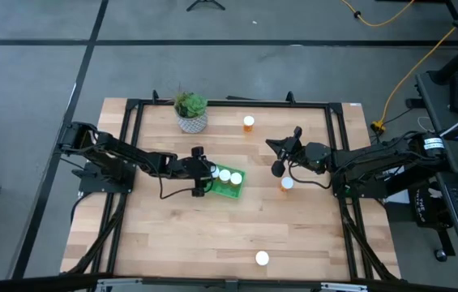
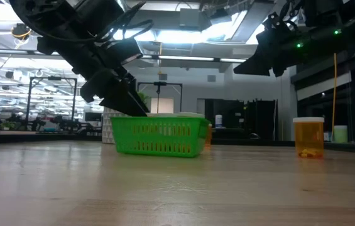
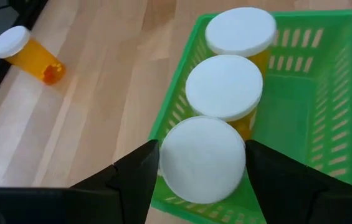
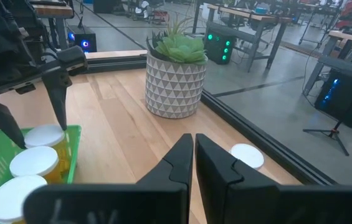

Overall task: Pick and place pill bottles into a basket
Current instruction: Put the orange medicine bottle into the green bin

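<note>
Pale wooden planks make up the surface, framed by black rails, with a grey floor around it and a workshop of benches and lit equipment beyond. Near the middle sits the green basket, and three pill bottles stand in a row inside it, white caps up. The left hand is at the basket's near end, its two dark fingers spread apart on either side of the cap of the end bottle; whether they press on it or just stand beside it cannot be told. The right hand hangs over the surface to the right of the basket, well apart from it, with its fingers closed together on nothing. Three more bottles are outside the basket: one upright just beside the right hand, one toward the far edge, to the right of the plant, and one alone near the front edge. A small green potted plant in a white patterned pot stands behind the basket, near the far rail. From the level camera, the basket's slatted wall rests flat on the wood.
</note>
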